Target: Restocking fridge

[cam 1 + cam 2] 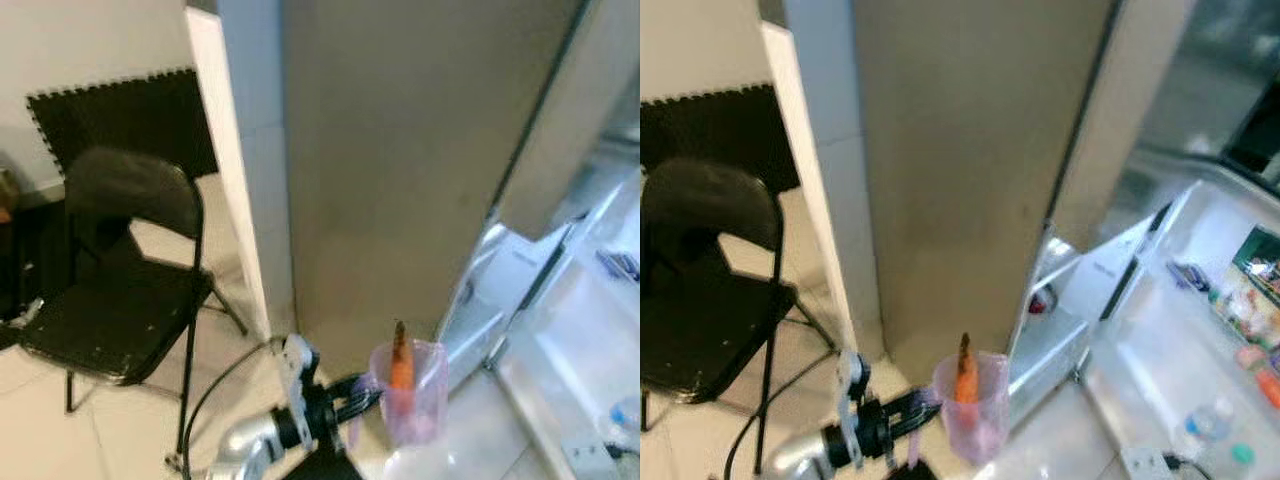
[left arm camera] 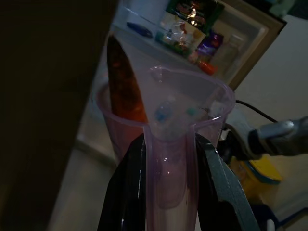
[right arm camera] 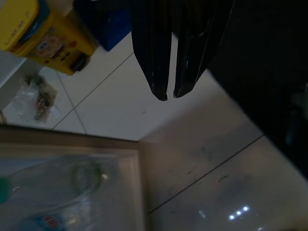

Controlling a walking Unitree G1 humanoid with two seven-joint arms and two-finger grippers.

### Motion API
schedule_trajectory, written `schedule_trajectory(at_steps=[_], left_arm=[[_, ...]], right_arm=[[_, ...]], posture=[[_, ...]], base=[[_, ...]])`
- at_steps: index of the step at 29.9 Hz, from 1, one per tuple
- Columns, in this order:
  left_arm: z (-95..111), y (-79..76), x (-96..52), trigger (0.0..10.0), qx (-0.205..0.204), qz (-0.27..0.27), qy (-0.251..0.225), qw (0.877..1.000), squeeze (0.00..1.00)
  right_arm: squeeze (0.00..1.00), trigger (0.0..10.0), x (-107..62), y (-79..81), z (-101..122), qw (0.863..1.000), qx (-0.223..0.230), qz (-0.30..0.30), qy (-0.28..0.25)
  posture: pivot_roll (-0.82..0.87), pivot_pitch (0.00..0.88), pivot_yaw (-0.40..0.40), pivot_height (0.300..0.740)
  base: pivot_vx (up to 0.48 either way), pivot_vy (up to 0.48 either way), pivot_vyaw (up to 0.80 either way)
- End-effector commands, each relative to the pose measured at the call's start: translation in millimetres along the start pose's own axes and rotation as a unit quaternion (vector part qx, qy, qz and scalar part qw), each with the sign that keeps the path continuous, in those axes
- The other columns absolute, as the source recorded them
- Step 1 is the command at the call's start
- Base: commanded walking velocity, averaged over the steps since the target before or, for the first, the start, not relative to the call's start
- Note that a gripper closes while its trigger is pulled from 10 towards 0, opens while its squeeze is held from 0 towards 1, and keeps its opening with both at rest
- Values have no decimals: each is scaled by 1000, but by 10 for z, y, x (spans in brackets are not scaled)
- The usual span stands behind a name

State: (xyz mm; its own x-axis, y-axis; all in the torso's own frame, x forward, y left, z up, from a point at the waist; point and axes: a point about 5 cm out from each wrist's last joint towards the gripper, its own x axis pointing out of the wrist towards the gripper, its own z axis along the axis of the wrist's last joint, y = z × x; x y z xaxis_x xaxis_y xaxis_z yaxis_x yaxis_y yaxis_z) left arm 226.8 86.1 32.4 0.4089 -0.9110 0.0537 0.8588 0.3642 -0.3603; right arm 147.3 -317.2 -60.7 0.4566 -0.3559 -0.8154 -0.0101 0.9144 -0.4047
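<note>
Pale glossy floor tiles (image 1: 40, 420) run underfoot, catching small reflections of the lights. Closest in, the left gripper (image 1: 362, 392) has its two black fingers (image 2: 126, 192) pinched around the handle of a translucent pink plastic jug (image 1: 410, 392), held upright just in front of the fridge. An orange carrot (image 1: 401, 362) stands inside it, its darker tip poking above the rim. A black cable (image 1: 215, 385) loops across the tiles beside the silver arm.

The right gripper (image 3: 169, 94) hangs over the floor with its finger tips drawn nearly together, gripping nothing; near it sit a yellow container (image 3: 45, 36) and a clear plastic bottle (image 3: 53, 187).

To the left stands a black folding chair (image 1: 120, 290) with a scuffed seat and thin metal legs. Straight ahead is the fridge's side wall, a tall matt grey-brown slab. Beyond it on the right are white door shelves (image 1: 1090, 290) and bright packets (image 1: 1255, 300). Against the back wall leans dark foam matting (image 1: 120, 120) with a toothed edge.
</note>
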Motion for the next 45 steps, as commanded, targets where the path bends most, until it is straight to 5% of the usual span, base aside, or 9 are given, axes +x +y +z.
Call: schedule_trajectory(at_steps=[1, 18, 24, 25, 27, 31, 35, 41, 45], left_arm=[[33, 11, -18, 10000, 4, 1, -8, 1000, 0], [19, 8, -20, 10000, 5, 5, -4, 1000, 0], [14, 6, -25, 10000, 3, 5, -3, 1000, 0], [9, 6, -39, 10000, 3, 3, -1, 1000, 0], [7, 7, -44, 10000, 3, 2, 0, 1000, 0], [7, 4, -48, 10000, 4, -1, 2, 1000, 0], [3, 1, -48, 10000, 4, -2, 3, 1000, 0], [0, 4, -57, 10000, 9, -1, 6, 1000, 0], [21, 13, -78, 10000, 10, -1, 4, 1000, 0]], right_arm=[[0, 10000, 9, -8, 105, 1000, 1, 0, -19], [0, 10000, 6, -101, 544, 994, 25, 5, -110], [0, 10000, -30, -202, 740, 983, 65, 2, -171], [0, 10000, -62, -323, 849, 972, 112, -9, -205], [0, 10000, -79, -377, 893, 967, 132, -14, -220], [0, 10000, -124, -662, 962, 966, 105, -103, -212], [0, 10000, -128, -750, 955, 970, 79, -133, -188], [0, 10000, -125, -826, 902, 972, 89, -151, -154], [0, 10000, -180, -1064, 851, 964, 109, -207, -125]], posture=[[-32, 0, -65, 740], [-34, 0, -63, 740], [-34, 0, -63, 740], [-36, 0, -61, 740], [-36, 0, -61, 740], [-41, 0, -58, 740], [-41, 0, -57, 740], [-40, 0, -57, 740], [-31, 0, -57, 740]], base=[[274, -390, 0], [32, -45, 0], [0, 0, 0], [0, 0, 0], [0, 0, 0], [0, 0, 0], [0, 0, 0], [0, 0, 0], [0, 0, 0]])
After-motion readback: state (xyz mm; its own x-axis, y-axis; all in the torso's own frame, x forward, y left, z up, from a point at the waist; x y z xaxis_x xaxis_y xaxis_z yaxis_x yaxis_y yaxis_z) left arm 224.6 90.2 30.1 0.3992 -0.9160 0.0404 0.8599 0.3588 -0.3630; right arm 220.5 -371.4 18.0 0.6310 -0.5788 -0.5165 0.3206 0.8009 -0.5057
